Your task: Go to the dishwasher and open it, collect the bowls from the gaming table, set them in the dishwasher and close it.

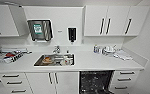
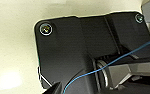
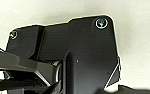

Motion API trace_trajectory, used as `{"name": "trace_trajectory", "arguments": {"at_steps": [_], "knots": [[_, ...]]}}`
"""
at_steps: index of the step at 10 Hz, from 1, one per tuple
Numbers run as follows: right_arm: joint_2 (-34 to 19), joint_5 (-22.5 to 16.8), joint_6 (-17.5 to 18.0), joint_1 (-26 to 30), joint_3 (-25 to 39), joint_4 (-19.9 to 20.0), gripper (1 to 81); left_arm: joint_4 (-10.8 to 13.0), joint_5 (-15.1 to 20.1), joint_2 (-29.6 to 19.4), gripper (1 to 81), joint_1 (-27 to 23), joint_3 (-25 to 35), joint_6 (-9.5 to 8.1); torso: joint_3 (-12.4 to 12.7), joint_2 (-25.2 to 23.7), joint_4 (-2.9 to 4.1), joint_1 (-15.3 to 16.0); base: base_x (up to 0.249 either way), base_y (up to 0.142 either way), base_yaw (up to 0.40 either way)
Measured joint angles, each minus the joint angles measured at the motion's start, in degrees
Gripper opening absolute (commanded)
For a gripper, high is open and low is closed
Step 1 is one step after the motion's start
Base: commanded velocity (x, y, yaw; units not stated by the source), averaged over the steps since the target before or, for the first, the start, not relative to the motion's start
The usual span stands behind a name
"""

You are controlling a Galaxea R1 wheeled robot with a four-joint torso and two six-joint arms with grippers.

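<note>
While several things on the wall carry labels, none of the writing can be read: a green and white sticker sits on the steel paper towel dispenser [image 1: 40, 30], and a small dark mark lies on the wall between it and the black soap dispenser [image 1: 72, 34]. Below the white countertop [image 1: 96, 62], right of the steel sink [image 1: 54, 60], the dishwasher [image 1: 95, 82] stands with its dark interior exposed, the cavity showing speckled glints between a white cabinet door [image 1: 66, 82] on one side and a stack of white drawers [image 1: 125, 80] on the other; its front panel cannot be made out from the head view. Dishes and clutter lie in the sink basin and along both ends of the counter. White upper cabinets [image 1: 116, 20] with dark bar handles hang above. Whether either gripper is wide, narrow or holding anything cannot be told: each wrist view gives the robot's own dark plate against a pale floor, with a thin blue cable [image 2: 108, 65] crossing the left one.
</note>
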Motion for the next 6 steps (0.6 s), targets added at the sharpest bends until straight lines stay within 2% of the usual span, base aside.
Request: {"name": "trace_trajectory", "arguments": {"at_steps": [3, 6], "knots": [[-0.02, -0.09, -0.05, -0.22, 0.0, -0.04, 81.1, 0.02, 0.16, 0.2, 81.1, 0.38, 0.0, 0.0, 1.29, 1.05, 0.0, -0.78, 0.0, 0.0, 0.0], [0.02, 0.05, -0.16, -0.27, 0.0, 0.0, 81.1, 0.05, 0.0, 0.3, 81.1, 0.05, -0.02, 0.0, 1.53, 6.8, 0.0, -4.48, 0.0, 0.0, 0.0]]}}
